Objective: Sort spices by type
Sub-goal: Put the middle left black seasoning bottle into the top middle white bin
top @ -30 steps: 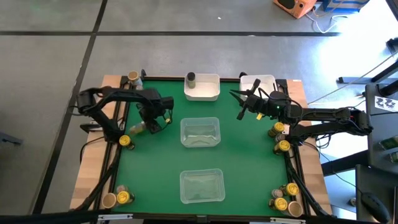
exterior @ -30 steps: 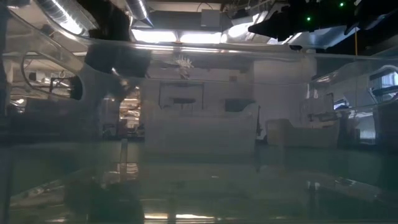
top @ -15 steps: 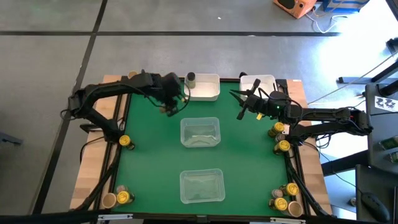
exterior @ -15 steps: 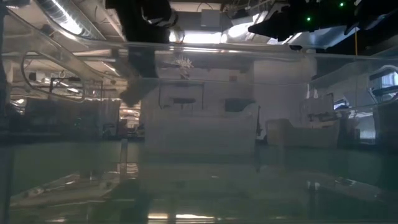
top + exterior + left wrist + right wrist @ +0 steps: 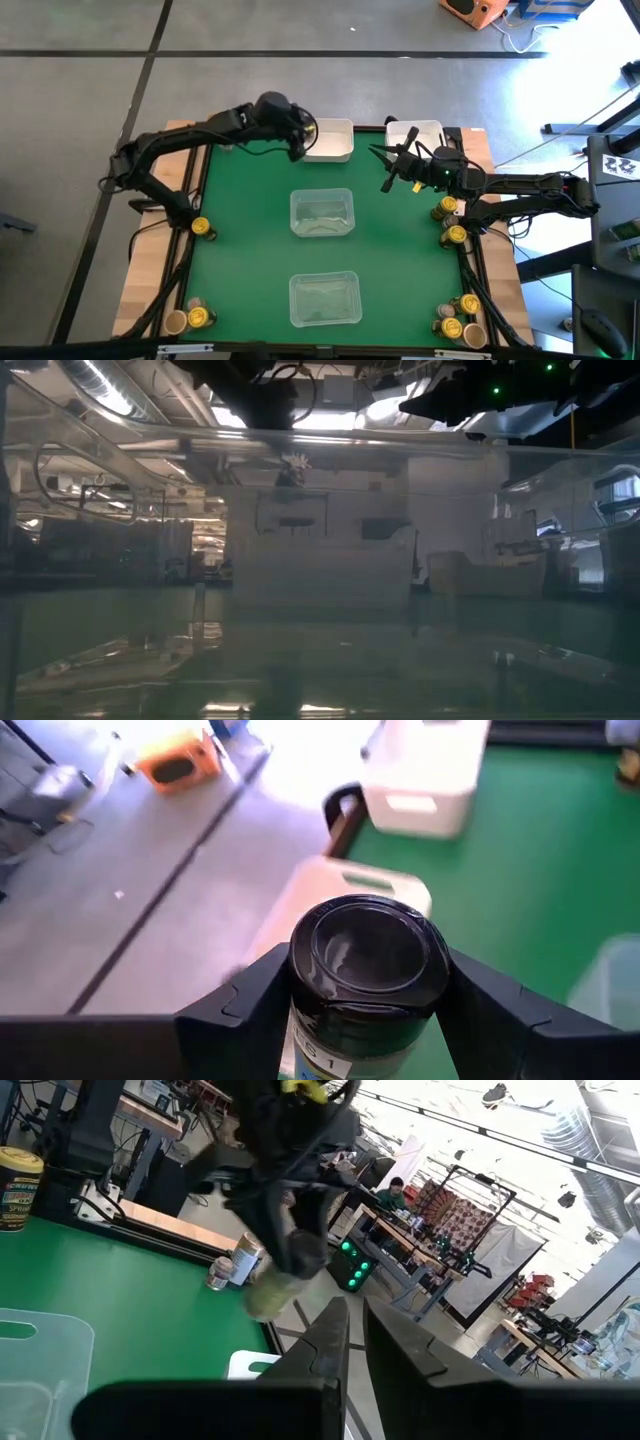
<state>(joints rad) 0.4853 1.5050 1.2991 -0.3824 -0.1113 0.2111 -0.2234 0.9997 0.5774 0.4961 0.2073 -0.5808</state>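
The left gripper (image 5: 365,1010) is high above the far edge of the green worktop (image 5: 250,250), just beside the left white bin (image 5: 335,147). Its jaws stand about half open and are closed on a dark-lidded jar (image 5: 365,980), one jaw on each side of the jar. In the left wrist view the black lid of this jar faces the camera, and the bin lies behind it. In the high view the arm hides the jar.

The right gripper (image 5: 388,170) hangs over the far right part of the worktop, near the right white bin (image 5: 425,131). Its jaws are closed together and they hold nothing.

The other jars stand at the edges of the worktop. One yellow-lidded jar (image 5: 201,228) stands alone at the left edge. Three jars (image 5: 190,318) stand in the near left corner, one with a tan lid, one with a yellow lid and one with a grey lid. At least three more jars (image 5: 450,221) are at the right edge, one behind the other, close to the right arm. A group of jars (image 5: 458,320) fills the near right corner; I cannot count them exactly.

Two clear trays lie in the middle of the worktop, the far tray (image 5: 322,213) and the near tray (image 5: 324,299), well apart from each other. I cannot tell if something is inside them.
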